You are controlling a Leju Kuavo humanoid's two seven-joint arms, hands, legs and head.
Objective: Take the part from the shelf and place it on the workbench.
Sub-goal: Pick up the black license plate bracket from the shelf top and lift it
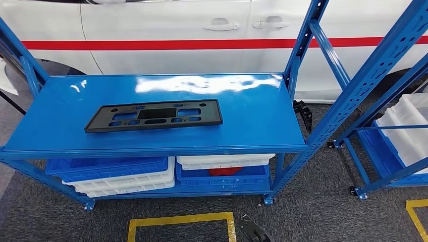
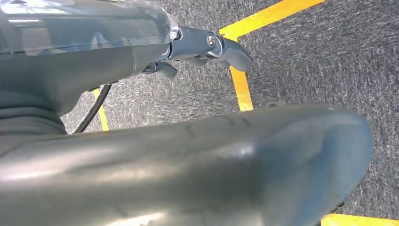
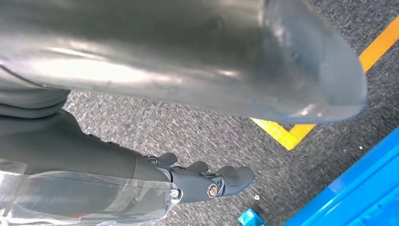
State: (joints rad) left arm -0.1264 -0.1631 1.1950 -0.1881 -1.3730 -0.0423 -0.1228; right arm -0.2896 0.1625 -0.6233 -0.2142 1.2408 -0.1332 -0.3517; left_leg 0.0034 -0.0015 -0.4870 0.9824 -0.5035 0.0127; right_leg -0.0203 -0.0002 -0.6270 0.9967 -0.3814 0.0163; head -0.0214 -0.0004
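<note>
The left hand (image 2: 207,47) hangs over the grey carpet (image 2: 306,56) in the upper middle of its wrist view, dark fingers loosely extended and holding nothing, with a yellow floor line (image 2: 241,87) running under it. The right hand (image 3: 207,181) sits low in the centre of its wrist view, fingers slightly apart and empty as well, above the same carpet; a yellow corner marking (image 3: 291,134) lies toward the right of that frame and a blue shelf foot (image 3: 249,217) shows at the bottom edge.

In the head view, the part, a flat black perforated panel (image 1: 154,115), lies on the glossy blue top of the shelf (image 1: 242,96), left of centre in the frame, long side running across, a little tilted. It rests alone there, well apart from both hands.

Below the top, in the lower left, blue and white bins (image 1: 118,174) are stacked, and another stack of white and blue bins (image 1: 224,169) sits beside them toward the centre, with something red inside. A white car with a red stripe (image 1: 202,30) fills the top of the frame. At the right edge a second blue rack (image 1: 383,65) holds white bins (image 1: 409,128). Yellow floor tape (image 1: 181,222) marks a box at the bottom centre.
</note>
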